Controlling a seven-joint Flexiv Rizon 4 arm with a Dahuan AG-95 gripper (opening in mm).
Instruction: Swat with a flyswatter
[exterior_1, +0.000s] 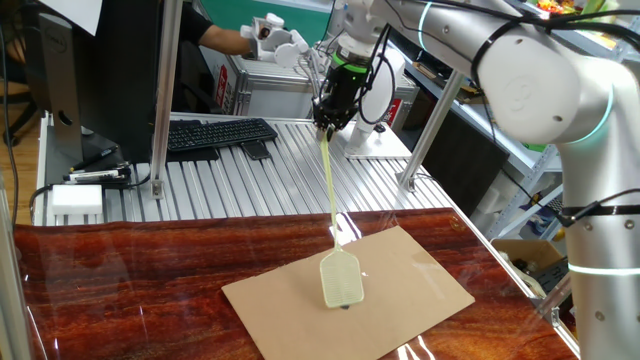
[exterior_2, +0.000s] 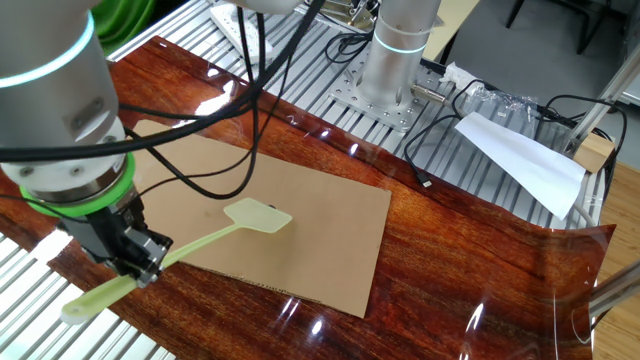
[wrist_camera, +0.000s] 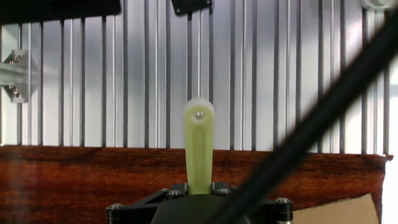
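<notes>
The pale yellow-green flyswatter (exterior_1: 340, 277) has its mesh head lying flat on a brown cardboard sheet (exterior_1: 420, 275). Its long thin handle runs up and back to my gripper (exterior_1: 326, 124), which is shut on the handle near its end. In the other fixed view the head (exterior_2: 257, 216) rests on the cardboard (exterior_2: 330, 230) and the handle passes through the gripper (exterior_2: 148, 264), with the handle end sticking out past it. In the hand view the handle end (wrist_camera: 198, 146) with its hanging hole rises from between the fingers.
The cardboard lies on a glossy red-brown wooden board (exterior_1: 120, 290). Behind it is a ribbed metal table with a black keyboard (exterior_1: 215, 133), upright metal posts (exterior_1: 165, 95) and the arm's base (exterior_2: 392, 70). Cables (exterior_2: 440, 150) and a white paper (exterior_2: 520, 160) lie to the side.
</notes>
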